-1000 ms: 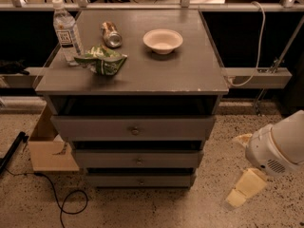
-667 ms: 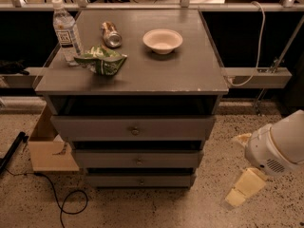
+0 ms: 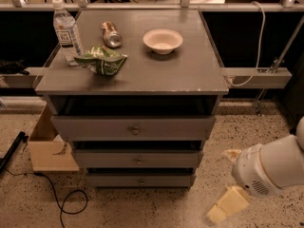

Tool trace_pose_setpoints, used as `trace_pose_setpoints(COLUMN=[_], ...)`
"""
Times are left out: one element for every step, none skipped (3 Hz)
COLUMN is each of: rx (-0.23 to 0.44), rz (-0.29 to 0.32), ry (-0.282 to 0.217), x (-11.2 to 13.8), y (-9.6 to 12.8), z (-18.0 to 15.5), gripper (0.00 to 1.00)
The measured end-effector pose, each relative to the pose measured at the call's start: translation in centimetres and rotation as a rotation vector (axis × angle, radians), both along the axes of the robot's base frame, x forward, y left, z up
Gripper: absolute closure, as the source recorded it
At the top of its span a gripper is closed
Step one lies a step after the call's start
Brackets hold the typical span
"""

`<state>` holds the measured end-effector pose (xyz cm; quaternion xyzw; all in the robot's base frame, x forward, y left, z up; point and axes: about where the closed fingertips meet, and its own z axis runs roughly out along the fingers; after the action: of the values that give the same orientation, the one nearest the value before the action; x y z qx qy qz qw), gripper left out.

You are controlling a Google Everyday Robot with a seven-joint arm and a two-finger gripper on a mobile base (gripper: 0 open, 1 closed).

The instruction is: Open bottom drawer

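The bottom drawer (image 3: 114, 180) is the lowest of three grey fronts on the cabinet, with a small round knob (image 3: 141, 181) at its centre. Its front sits back under the middle drawer (image 3: 109, 159) and looks closed. My gripper (image 3: 219, 185) hangs low at the right of the cabinet, above the floor and apart from the drawer. Its two cream fingers (image 3: 227, 204) are spread and hold nothing. The white wrist housing (image 3: 266, 167) sits behind them.
On the cabinet top (image 3: 190, 70) are a water bottle (image 3: 66, 32), a lying can (image 3: 110, 34), a green crisp bag (image 3: 102, 61) and a white bowl (image 3: 162, 40). A cardboard box (image 3: 47, 146) and a black cable (image 3: 61, 198) lie on the floor at the left.
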<state>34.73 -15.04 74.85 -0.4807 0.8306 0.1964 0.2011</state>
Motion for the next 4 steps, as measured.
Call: trace_pose_setpoints(rx=[0.051,0.071,0.068,0.102], rz=[-0.047,-0.033,-0.032,-0.075], ry=[0.013,0.041,0.038,0.032], x=[-0.1,3.1,2.8,3.1], y=[3.2,4.9,5.0,4.2], z=[-2.7,-6.0,-5.9,-6.7], gripper=[0.0,0.0,0.0,0.0])
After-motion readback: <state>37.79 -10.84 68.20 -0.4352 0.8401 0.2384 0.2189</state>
